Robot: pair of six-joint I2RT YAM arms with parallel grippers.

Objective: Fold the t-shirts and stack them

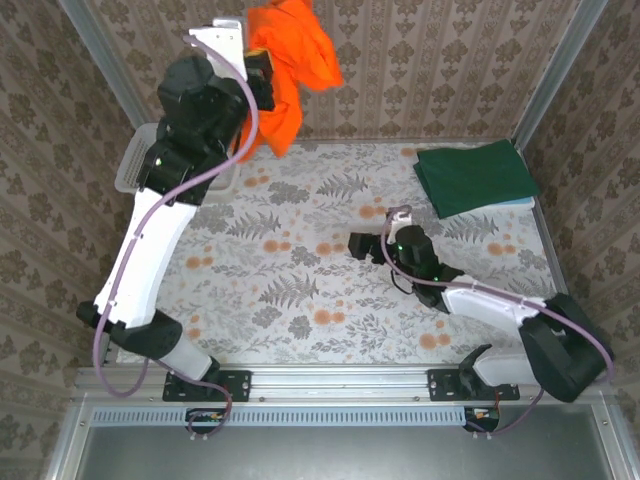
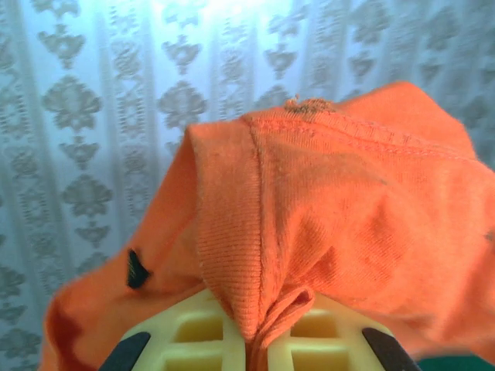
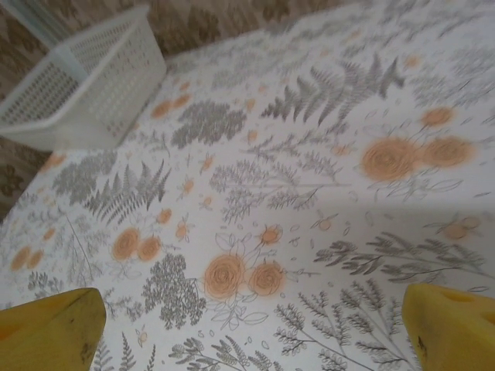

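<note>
Desk [image 1: 300, 300]: patterned surface, bare across the middle, where the folding would take place.

Orange t-shirt [image 1: 290, 60]: held high above the far edge of the desk. It is bunched and hangs in loose folds, and no part touches the surface.

Green t-shirt [image 1: 475, 177]: folded, lying flat at the far right corner of the desk.

Basket [image 1: 135, 165]: white lattice, at the far left edge of the desk, below and to the left of the hanging cloth.

Left pincer [image 2: 255, 344]: clamped narrow on the orange t-shirt. The left wrist view shows a thick gather of cloth, seam included, running down between the yellow fingers [image 2: 193, 340].

Right pincer [image 1: 355, 243]: jaws wide and holding nothing. It sits low over the middle of the desk, well apart from both t-shirts.

Hazards, as judged from this state:

1. Heaped landing. The hold is on a bunch, not on a hem or shoulder. Lowered as it hangs, the cloth would probably settle crumpled, leaving no flat panel to fold.
2. Slip. Several layers are pinched at a single spot. A fast swing could draw layers out and drop the orange t-shirt beyond the far edge.
3. Snag. The hanging cloth is near the basket, so a leftward path could catch the rim.
4. Wrong second grasp. The corners are hidden inside the bunch, and the right pincer may take an inner layer.
5. Stack disturbance. Spreading too far right could drag the green t-shirt out of its fold.
</note>
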